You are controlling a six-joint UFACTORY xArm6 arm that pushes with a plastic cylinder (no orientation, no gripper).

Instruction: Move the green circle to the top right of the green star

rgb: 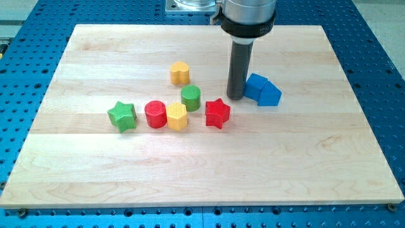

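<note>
Resting on pale wooden board [95,183], blue perforated table [380,76] around

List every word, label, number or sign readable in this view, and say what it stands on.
None: no readable text anywhere in the camera view.
The wooden board, the blue perforated table and the blocks, such as the green circle and the green star, are all unmarked.
The dark rod ending in my tip carries no label either.
</note>
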